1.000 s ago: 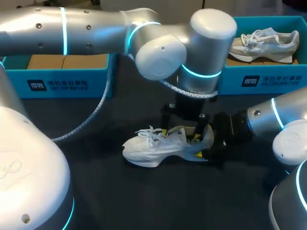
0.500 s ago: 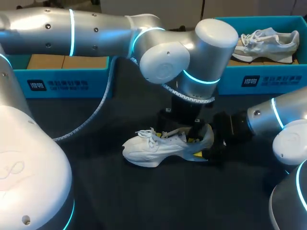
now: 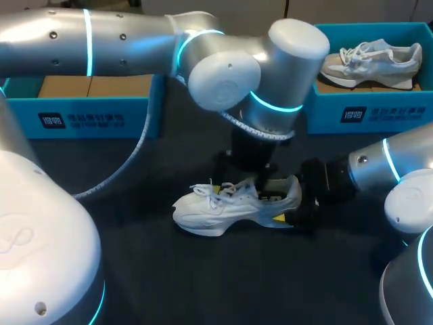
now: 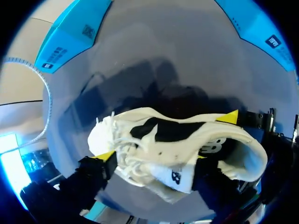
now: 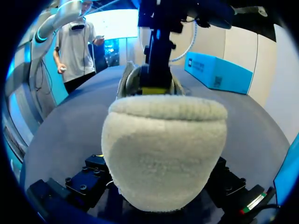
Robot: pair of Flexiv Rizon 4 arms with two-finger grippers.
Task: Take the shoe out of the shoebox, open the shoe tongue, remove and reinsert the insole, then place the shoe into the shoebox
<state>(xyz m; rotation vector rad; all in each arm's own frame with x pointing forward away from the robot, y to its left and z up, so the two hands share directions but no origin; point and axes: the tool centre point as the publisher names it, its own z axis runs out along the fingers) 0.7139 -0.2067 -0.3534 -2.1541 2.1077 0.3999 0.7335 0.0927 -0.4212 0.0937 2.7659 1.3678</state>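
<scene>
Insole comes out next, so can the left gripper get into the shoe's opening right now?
Probably yes: the left gripper hangs right over the shoe, and the right gripper holds only its heel, leaving the opening uncovered.

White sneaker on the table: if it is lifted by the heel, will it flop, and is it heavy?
The sneaker probably keeps its shape: its thick moulded sole looks stiff. The upper looks soft; the fuzzy heel collar would likely give under a squeeze. Loose laces may dangle.
</scene>
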